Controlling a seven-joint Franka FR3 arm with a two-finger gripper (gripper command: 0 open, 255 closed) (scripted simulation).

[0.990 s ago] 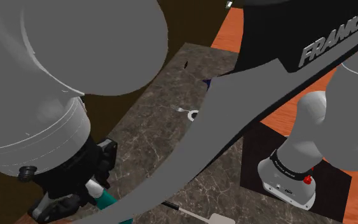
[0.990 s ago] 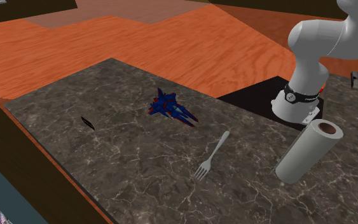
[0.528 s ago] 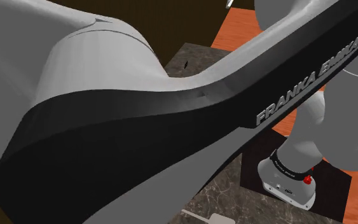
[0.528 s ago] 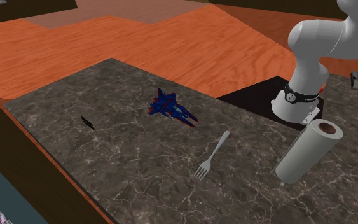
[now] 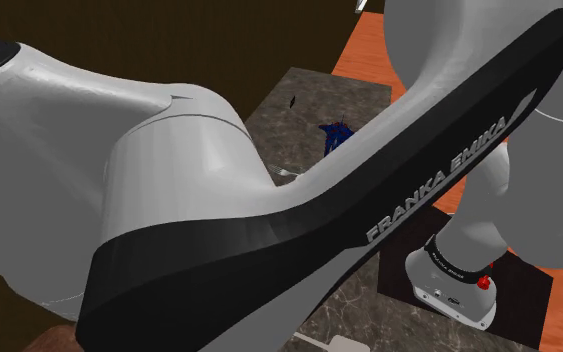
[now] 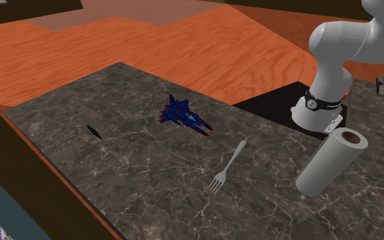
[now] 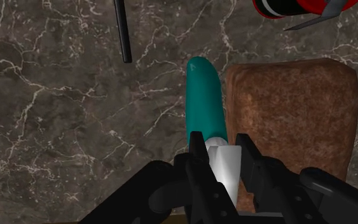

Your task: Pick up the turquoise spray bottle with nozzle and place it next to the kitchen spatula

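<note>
Hand [image 7: 223, 159] clasps spray bottle [image 7: 203, 102] neck | spatula [image 7: 123, 32] blade cut off

We see the turquoise spray bottle [image 7: 203, 102] as a long, smooth body with a rounded end. Its pale grey nozzle end is clasped between the two fingers of the claw [image 7: 222, 167], and it points away over the dark marbled table [image 7: 56, 127]. The spatula [image 7: 123, 32], a thin black handle here, lies apart from it.

One fork [image 6: 228, 166], one toy jet [image 6: 182, 114], one paper roll [image 6: 328, 165], one bottle [image 7: 203, 102]
</note>
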